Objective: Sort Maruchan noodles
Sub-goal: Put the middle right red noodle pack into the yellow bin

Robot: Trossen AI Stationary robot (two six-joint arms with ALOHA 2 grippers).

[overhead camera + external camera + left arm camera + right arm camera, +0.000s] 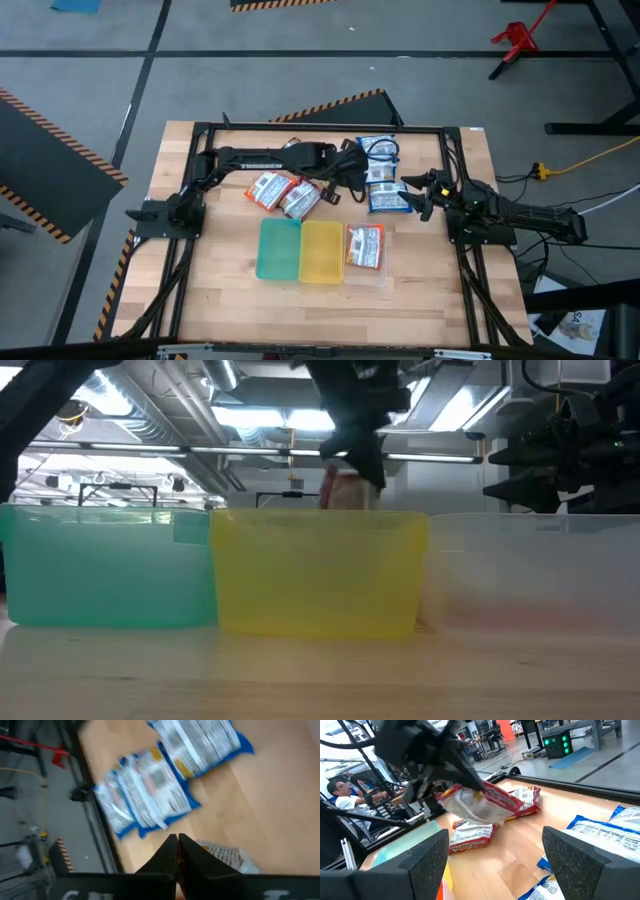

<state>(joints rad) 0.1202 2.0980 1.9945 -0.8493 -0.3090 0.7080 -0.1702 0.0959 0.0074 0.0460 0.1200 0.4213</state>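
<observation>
a: a red-and-white maruchan packet (480, 802) hangs clear of the table, pinched by one edge in the left gripper (352, 168) — its fingers pressed together on the wrapper, as the left wrist view shows the two dark tips meeting.

b: and what lies around that pincer?

a: just beside it, toward the left arm's base, three more packets, two red and one orange, lie on the wood. on its other side, toward the right arm, the blue-and-white packets (381, 172) sit in a loose cluster, some overlapping. nearer the table's front edge, in front of the pincer, stand the green tray (279, 249) and the yellow tray (321, 251), touching side by side.

b: anything sorted yet?

a: one orange-and-white packet (364, 246) rests in the clear tray (366, 275), just beside the yellow one. the green and yellow trays look empty from above.

b: so early going?

a: by my reading, yes — one packet binned, one in the air, and the red and orange packets and the blue cluster not yet placed. which tray the lifted packet is meant for, i can't tell from this.

b: the other arm?

a: the right gripper (424, 194) waits at the far side of the blue cluster from the left pincer, fingers spread wide and holding nothing. a person sits in the room beyond, well away from the table.
</observation>
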